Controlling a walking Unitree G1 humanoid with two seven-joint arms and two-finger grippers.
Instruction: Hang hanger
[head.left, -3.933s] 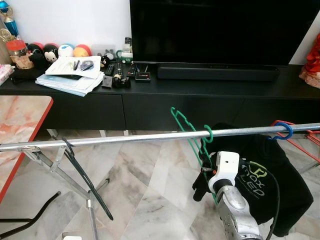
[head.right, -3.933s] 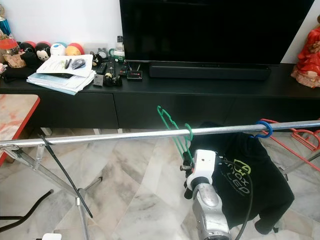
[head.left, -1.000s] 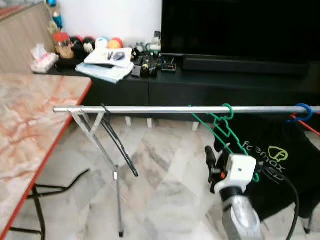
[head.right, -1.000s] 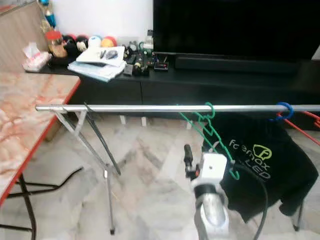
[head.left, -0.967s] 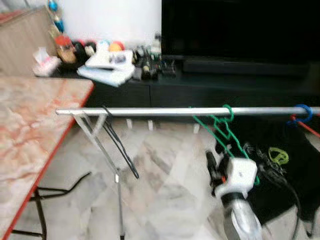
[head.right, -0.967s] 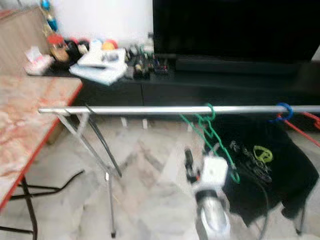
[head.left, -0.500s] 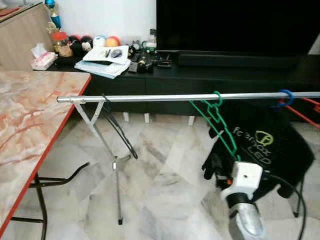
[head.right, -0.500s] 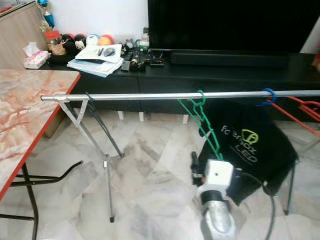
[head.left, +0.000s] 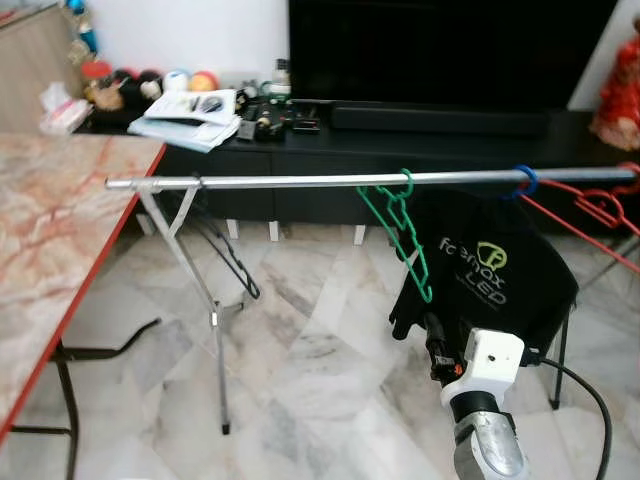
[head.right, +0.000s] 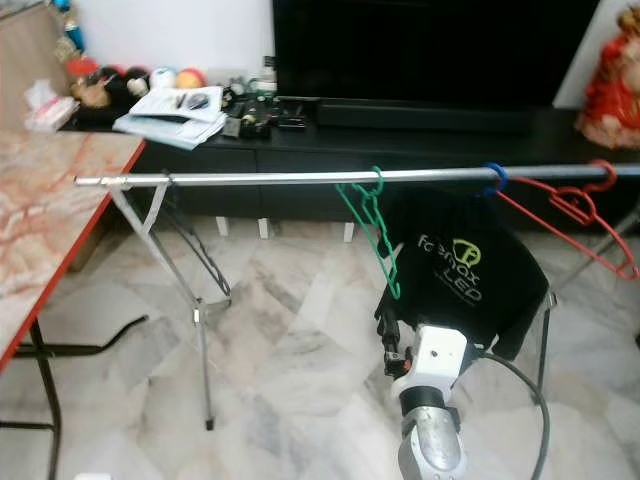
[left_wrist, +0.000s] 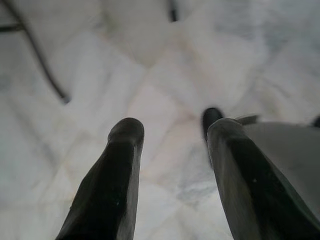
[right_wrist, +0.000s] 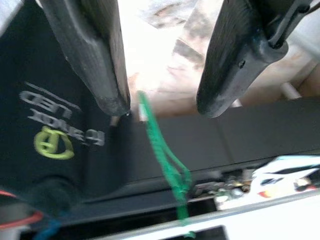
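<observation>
- Where the metal rail (head.left: 300, 181) crosses the room at mid height, the green hanger (head.left: 402, 228) hangs from it by its hook, its body slanting down toward the robot.
- The right pincer (right_wrist: 161, 102) sits low, below and in front of the rail, with its fingers spread wide and nothing between them; the green hanger is seen through the gap, well beyond the fingertips and not touching them.
- In the head views the right arm's white wrist housing (head.left: 493, 362) lies under the hanger's lower end, apart from it.
- The left pincer (left_wrist: 170, 127) points down at the marble floor (head.left: 310, 360), its two black fingers (left_wrist: 107, 185) wide apart and holding nothing.
- A black T-shirt (head.left: 500, 275) with a green-and-white logo hangs on a blue-hooked hanger (head.left: 522, 180), just to the right of the green hanger.
- A red hanger (head.right: 590, 205) is hooked on the rail farther right.
- A black hanger (head.left: 222, 250) hangs near the rail's left end, beside the folding stand leg (head.left: 195, 290).
- A marble-topped table (head.left: 50, 240) with a red edge stands on the left.
- Behind the rail, a low black TV cabinet (head.left: 420, 135) carries a soundbar (head.left: 440, 118), papers (head.left: 185, 108) and small toys under a dark television (head.left: 450, 50).
</observation>
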